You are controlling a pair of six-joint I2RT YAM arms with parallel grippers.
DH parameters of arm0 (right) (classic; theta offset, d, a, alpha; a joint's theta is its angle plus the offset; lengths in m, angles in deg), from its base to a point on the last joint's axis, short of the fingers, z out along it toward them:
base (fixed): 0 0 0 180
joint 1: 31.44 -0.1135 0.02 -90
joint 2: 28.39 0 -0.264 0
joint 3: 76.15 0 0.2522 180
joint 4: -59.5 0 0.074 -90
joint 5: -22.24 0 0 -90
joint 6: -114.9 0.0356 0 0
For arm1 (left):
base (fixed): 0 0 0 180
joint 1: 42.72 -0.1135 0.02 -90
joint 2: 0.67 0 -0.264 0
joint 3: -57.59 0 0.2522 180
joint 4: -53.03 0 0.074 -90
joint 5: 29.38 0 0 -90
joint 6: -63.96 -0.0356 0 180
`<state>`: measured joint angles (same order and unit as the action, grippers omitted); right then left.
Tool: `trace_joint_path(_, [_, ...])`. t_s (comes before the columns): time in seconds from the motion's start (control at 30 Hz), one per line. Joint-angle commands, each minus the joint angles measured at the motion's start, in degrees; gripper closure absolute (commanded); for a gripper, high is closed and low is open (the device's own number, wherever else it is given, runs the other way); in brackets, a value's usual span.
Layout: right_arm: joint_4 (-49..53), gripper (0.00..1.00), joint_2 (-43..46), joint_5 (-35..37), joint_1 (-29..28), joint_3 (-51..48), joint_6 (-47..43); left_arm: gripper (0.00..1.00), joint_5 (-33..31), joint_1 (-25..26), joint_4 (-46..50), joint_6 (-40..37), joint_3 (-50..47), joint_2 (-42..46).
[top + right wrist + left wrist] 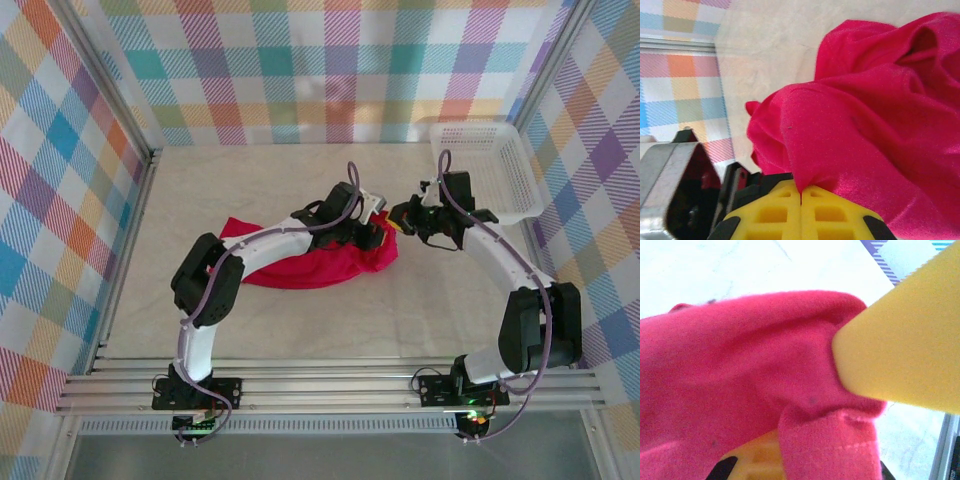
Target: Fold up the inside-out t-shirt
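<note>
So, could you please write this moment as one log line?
left hand: shut on t-shirt | right hand: shut on t-shirt | t-shirt: crumpled on table, not yet folded

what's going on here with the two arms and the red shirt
A red t-shirt lies bunched on the table, not folded yet. The left pincer and the right pincer are each shut on its fabric, close together at the end nearer the white basket.

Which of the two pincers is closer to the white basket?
The right pincer, on the side of the basket; the left pincer sits farther away, over the red t-shirt.
</note>
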<state>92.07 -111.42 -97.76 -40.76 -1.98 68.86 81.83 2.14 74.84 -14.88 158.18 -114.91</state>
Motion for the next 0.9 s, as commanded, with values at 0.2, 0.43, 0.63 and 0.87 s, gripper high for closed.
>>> trace_joint_path(0.2, [11.7,0.97,1.3,11.9,0.3,3.2,-8.9,1.00,1.1,0.2,14.9,-5.8,0.5,15.3])
trace_joint_path(0.43, [12.7,0.55,6.4,10.1,0.2,0.6,-8.1,1.00,3.9,0.2,12.9,-5.0,-2.9,16.0])
trace_joint_path(0.63, [12.2,0.45,11.6,5.9,0.3,-2.1,-5.6,1.00,5.9,0.1,10.6,-3.2,-4.0,14.3])
trace_joint_path(0.87, [2.0,0.47,14.0,-1.5,-0.2,-9.1,1.6,1.00,7.1,-0.9,9.0,-1.0,-4.5,13.0])
